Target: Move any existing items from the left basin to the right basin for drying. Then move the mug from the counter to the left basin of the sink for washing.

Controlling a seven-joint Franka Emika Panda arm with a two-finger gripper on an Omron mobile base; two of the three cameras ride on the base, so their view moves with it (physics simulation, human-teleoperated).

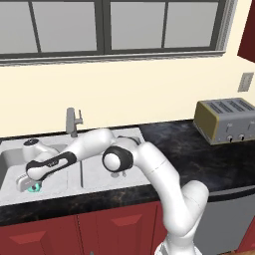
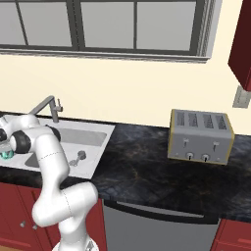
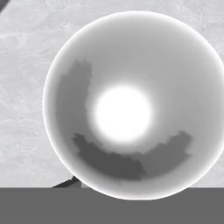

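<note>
Teal mug [image 1: 35, 188] sits low in the left basin [image 1: 10, 167], near its front wall.

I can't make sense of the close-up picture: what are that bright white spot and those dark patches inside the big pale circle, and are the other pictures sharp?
Hand view: you look straight down into the mug; the white spot is glare on its bottom, the dark patches shadows, edges jagged. Left base view: evenly lit, the sink slightly blurred. Right base view: the toaster sharp, the counter glossy.
</note>
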